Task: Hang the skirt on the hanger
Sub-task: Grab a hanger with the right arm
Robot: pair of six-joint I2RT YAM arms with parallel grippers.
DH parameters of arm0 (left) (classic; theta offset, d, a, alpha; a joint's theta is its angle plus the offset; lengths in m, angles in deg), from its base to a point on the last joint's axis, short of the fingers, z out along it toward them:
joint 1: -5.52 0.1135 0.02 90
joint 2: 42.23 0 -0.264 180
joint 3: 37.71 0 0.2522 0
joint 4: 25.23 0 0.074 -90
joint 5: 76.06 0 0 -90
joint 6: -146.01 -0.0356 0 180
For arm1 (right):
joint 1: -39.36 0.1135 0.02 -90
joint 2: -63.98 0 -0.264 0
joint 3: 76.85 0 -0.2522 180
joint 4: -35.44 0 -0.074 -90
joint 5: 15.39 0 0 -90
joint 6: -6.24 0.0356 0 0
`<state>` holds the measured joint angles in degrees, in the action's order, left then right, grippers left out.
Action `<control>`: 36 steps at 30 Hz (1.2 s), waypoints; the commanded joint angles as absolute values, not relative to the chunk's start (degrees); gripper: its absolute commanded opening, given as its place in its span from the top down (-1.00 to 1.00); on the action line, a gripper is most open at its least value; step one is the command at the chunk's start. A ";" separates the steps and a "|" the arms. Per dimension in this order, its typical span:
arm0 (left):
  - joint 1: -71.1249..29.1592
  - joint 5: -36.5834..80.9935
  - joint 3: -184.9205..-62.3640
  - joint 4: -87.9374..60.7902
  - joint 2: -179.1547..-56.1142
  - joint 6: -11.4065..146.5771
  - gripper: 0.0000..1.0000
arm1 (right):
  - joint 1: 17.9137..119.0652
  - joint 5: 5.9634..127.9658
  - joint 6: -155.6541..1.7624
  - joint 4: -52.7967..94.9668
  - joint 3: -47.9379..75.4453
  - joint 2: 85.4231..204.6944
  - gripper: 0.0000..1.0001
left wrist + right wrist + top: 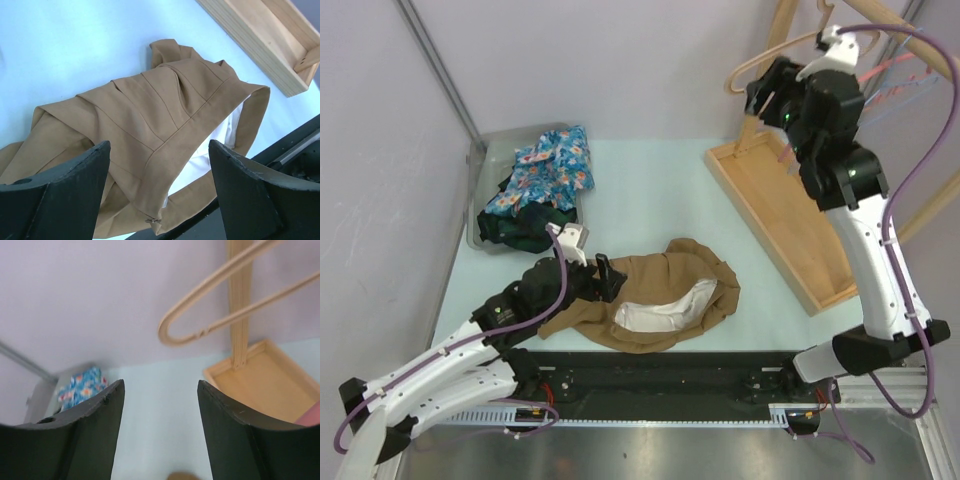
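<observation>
The tan skirt point(660, 295) lies crumpled at the worktop's point(650, 190) front edge. The left gripper point(602, 275) hovers over its left end, jaws spread wide, clasping nothing. The right gripper point(160, 390), raised and also parted and empty, faces the wooden hanger point(200, 333). Bare worktop stretches between the clothes bin point(478, 195) and the rack base point(770, 215).

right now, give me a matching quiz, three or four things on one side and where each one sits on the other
1 skirt
2 hanger
3 floral cloth
4 wooden tray

a in the grey bin, back left
b crumpled on the table, near the front
c hanging up at the far right
d flat along the right side

Pairs: 1-b, 2-c, 3-a, 4-d
</observation>
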<state>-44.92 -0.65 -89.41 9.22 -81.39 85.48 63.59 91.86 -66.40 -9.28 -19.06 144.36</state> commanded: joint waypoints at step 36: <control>-44.84 5.68 -87.77 0.22 -84.41 85.19 -0.70 | 31.45 84.26 -62.84 -29.04 -29.70 147.29 -0.14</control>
